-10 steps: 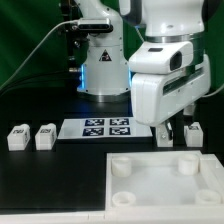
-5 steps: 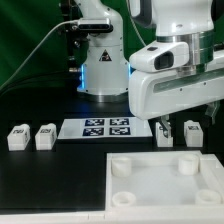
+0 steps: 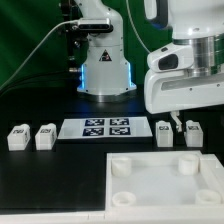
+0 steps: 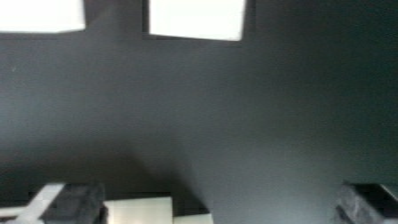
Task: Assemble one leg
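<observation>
Four legs stand in a row on the black table: two at the exterior view's left (image 3: 16, 136) (image 3: 45, 135) and two at its right (image 3: 166, 133) (image 3: 192, 133). Each is a small white block with a tag. My gripper (image 3: 180, 122) hangs just above and behind the right pair, touching neither. In the wrist view the gripper (image 4: 217, 198) is open and empty, with dark fingers (image 4: 63, 200) at both sides. A white block (image 4: 143, 208), probably a leg, lies beside one finger. Two more white shapes (image 4: 196, 18) show at the frame edge.
The large white square panel (image 3: 150, 185) with round corner sockets lies in front of the right legs. The marker board (image 3: 97, 128) lies mid-table between the leg pairs. The robot base (image 3: 103, 70) stands behind it.
The gripper has moved toward the exterior view's right and come down a little, from above the inner right leg to above the gap between the two right legs. Legs and panel have not moved.
</observation>
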Controlling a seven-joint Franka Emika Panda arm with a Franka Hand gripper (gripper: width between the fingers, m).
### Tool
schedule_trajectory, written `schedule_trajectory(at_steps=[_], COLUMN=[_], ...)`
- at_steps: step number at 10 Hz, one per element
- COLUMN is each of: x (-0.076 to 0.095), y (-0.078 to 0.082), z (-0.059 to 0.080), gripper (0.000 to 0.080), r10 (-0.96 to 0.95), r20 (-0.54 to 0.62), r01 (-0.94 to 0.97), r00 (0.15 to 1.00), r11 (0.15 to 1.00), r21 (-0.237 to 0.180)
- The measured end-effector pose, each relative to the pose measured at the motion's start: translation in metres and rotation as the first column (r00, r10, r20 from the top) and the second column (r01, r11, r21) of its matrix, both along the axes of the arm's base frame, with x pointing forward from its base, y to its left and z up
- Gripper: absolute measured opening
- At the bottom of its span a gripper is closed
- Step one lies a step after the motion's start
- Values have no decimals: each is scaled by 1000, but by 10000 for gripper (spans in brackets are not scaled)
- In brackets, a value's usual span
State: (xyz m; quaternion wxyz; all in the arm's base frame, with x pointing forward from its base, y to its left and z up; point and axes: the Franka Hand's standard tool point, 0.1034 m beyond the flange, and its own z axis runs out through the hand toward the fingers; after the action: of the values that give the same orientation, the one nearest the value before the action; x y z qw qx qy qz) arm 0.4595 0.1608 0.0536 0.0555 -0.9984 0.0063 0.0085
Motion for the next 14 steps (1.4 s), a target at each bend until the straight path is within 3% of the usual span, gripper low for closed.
schedule_trajectory(at_steps=[2, 6, 9, 10, 11, 12, 14], x=[-7, -19, -22, -26, -26, -30, -39], y=[0, 2, -2, -4, -3, -1, 3], z=[-2, -5, -5, -6, -10, -17, -22], gripper=[648, 648, 648, 648, 648, 648, 648], r10=[13, 17, 34, 41, 34, -5, -5], r20=[-75, -423, -663, -751, -784, -793, -792], r01=[-14, -31, -63, -78, -76, -52, -59], r00=[997, 906, 748, 659, 620, 609, 610], r11=[1000, 999, 998, 997, 997, 998, 997], r21=[-11, -28, -20, -14, -17, -47, -52])
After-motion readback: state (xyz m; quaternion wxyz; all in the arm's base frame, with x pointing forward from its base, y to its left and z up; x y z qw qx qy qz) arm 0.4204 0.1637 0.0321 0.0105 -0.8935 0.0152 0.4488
